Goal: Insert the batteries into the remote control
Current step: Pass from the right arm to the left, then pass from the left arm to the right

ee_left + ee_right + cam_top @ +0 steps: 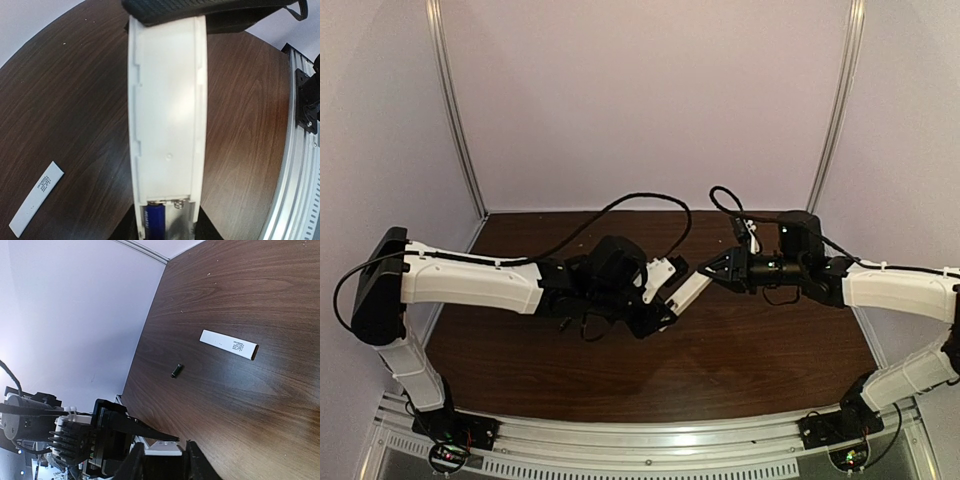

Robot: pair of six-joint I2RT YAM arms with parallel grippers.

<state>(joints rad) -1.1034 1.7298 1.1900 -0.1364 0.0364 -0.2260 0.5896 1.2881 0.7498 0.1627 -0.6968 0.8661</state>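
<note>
We're looking at the remote control (692, 289), held up off the worktop (770, 340) at a slant between the 2 arms, about mid-worktop. The right claw (712, 272) has the far end. From the left wrist we see its ribbed black pad (200, 12) laid right across the tip of the white bar, and from the right wrist the white end sits pinched between 2 dark fingers. That claw is clamped tight on it.

Over on the other end, the left claw (668, 305) straddles the bar. Dark finger shapes sit close against both long sides at the very bottom of its own view, but we cannot tell whether they press on the plastic or just flank it.

Now the part we care about: the battery bay (181, 220) at the near end of the remote is uncovered and facing the left wrist camera. 1 blue battery (154, 222) lies lengthwise in the left slot, up against the metal contacts. The slot beside it shows bare silvery metal.

Down on the worktop, a dark battery (176, 370) lies alone on the wood. Near it, not touching, lies a flat white strip (228, 344) with small print at 1 end.
</note>
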